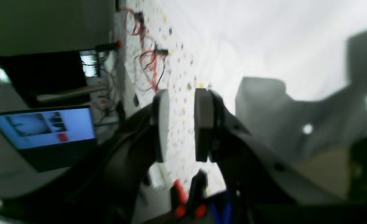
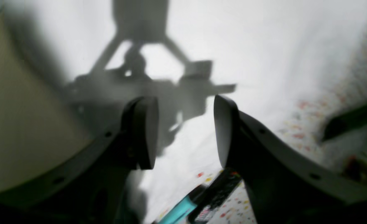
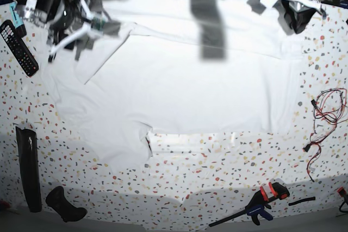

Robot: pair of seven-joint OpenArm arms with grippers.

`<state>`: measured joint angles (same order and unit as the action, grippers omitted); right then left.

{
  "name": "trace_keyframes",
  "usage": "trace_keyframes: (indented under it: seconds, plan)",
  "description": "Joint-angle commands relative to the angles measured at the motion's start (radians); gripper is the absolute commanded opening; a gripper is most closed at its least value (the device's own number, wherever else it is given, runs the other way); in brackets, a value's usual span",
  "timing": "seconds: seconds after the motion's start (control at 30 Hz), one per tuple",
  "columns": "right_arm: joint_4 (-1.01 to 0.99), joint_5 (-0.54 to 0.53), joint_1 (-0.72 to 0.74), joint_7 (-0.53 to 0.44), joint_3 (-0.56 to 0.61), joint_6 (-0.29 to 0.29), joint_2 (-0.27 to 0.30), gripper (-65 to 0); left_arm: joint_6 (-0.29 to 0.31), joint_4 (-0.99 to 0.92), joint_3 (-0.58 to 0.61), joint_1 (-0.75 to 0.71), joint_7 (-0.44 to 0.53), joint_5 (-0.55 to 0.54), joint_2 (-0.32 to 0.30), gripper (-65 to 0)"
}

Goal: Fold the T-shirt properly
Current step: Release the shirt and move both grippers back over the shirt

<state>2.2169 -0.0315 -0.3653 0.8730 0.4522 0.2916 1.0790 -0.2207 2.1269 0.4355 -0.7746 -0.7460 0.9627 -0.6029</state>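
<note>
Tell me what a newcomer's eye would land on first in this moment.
The T-shirt first: a big white cloth spread across the speckled table, filling the middle of the base view. Next, the left gripper and right gripper, both open and empty, at the far edge.

We note T-shirt point(image 3: 179, 91) plain white, no print, w/ grey shadows across it. Table point(image 3: 217, 172) white w/ terrazzo speckle: red, yellow, dark flecks. Remote point(image 3: 18, 47) black w/ pale buttons; beside it a teal item point(image 2: 180, 210), blurred in right wrist view. Clamp point(image 3: 255, 205) black body, red-orange handles, blue trigger part. Wire bundle point(image 3: 326, 118) red and black. Two black objects at the near edge: long flat strip point(image 3: 28, 168) and a curved piece point(image 3: 64, 205). Left gripper point(image 1: 181, 124) dark grey/black w/ lighter grey pads. Right gripper point(image 2: 186, 130) black, matte. Laptop screen point(image 1: 43, 126) blue w/ grey panels and a small red patch, dark bezel.
</note>
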Motion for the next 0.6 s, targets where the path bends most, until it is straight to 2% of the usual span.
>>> trace_keyframes:
  seconds: [0.0, 0.1, 0.17, 0.2, 0.3, 0.4, 0.57]
  plan:
    - [0.015, 0.037, 0.031, -0.001, -0.009, -0.051, 0.002, -36.4, -0.019, 0.016, -0.002, 0.018, 0.023, -0.011, -0.01, -50.8]
    - [0.014, 0.118, 0.091, -0.001, -0.009, -0.212, -0.05, -36.4, -0.019, 0.016, -0.002, 0.103, 0.077, -0.121, -0.003, -50.8]
    - [0.014, 0.154, 0.122, -0.001, -0.009, -0.29, -0.079, -36.4, -0.019, 0.016, -0.002, 0.164, 0.109, -0.188, 0.016, -50.8]
    - [0.013, 0.164, 0.133, -0.001, -0.009, -0.312, -0.091, -36.4, -0.019, 0.016, -0.002, 0.193, 0.129, -0.224, 0.026, -50.8]
    - [-0.014, 0.168, 0.163, -0.017, -0.009, -0.32, -0.101, -36.4, -0.018, 0.016, -0.002, 0.283, 0.184, -0.332, 0.061, -50.8]
    - [-0.089, 0.19, 0.219, -0.023, -0.011, -0.321, -0.101, -36.4, -0.011, 0.016, -0.002, 0.378, 0.198, -0.419, 0.098, -50.8]
    - [-0.281, 0.186, 0.338, -0.022, -0.063, -0.323, -0.128, -36.4, 0.053, 0.015, -0.002, 0.525, 0.209, -0.523, 0.115, -50.8]
